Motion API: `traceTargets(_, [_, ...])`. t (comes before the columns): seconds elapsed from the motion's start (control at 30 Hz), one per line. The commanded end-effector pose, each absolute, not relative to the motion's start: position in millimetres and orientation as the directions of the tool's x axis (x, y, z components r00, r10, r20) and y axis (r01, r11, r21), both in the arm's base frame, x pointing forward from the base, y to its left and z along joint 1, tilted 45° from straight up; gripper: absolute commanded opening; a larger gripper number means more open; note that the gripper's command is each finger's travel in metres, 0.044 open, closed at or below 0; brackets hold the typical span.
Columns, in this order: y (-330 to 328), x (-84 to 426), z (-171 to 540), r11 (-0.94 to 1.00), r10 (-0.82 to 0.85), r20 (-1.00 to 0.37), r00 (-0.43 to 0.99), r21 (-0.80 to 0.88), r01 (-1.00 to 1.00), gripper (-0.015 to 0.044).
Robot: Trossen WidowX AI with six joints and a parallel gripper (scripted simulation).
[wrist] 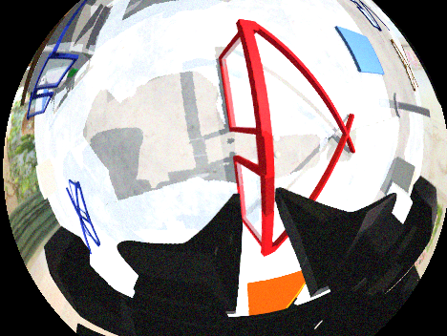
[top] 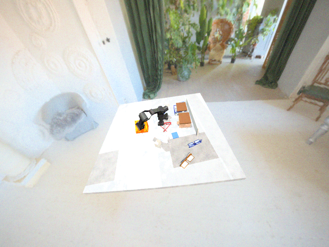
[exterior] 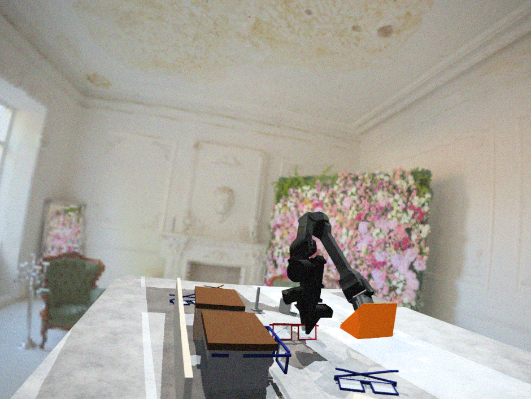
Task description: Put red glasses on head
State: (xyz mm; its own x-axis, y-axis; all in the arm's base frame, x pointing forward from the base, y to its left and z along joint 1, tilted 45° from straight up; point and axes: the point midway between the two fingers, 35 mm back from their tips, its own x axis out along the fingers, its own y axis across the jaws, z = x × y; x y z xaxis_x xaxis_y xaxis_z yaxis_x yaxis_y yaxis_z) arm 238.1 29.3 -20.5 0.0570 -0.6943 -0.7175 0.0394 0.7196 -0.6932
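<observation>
The red glasses stand on the table with the lens front toward the exterior camera and the temples crossed behind. My gripper is partly open, its fingertips on either side of the top bar near one end, with a gap to the bar. The blue tag lies flat on the table near the bare display head, which has a brown top. The other head wears blue glasses. The bare head's face is hidden in the exterior view.
A pale upright panel stands behind the heads. Folded blue glasses and brown glasses lie to one side; more blue glasses lie on the other. A pale block and a thin post stand near the tag.
</observation>
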Motion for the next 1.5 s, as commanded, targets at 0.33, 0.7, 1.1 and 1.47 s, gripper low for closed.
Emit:
traceTargets(0.33, [26.5, 236.9, -20.4, 0.716, -0.698, -0.715, 0.052, -0.697, 0.033, 0.0093])
traceTargets(0.7, [26.5, 236.9, -20.4, 0.716, -0.698, -0.715, 0.052, -0.697, 0.033, 0.0020])
traceTargets(1.1, [40.4, 239.0, -8.6, 0.719, -0.695, -0.717, 0.053, -0.694, 0.033, 0.0000])
traceTargets(1.47, [82.4, 240.4, 31.3, 0.720, -0.694, -0.718, 0.054, -0.694, 0.032, 0.0000])
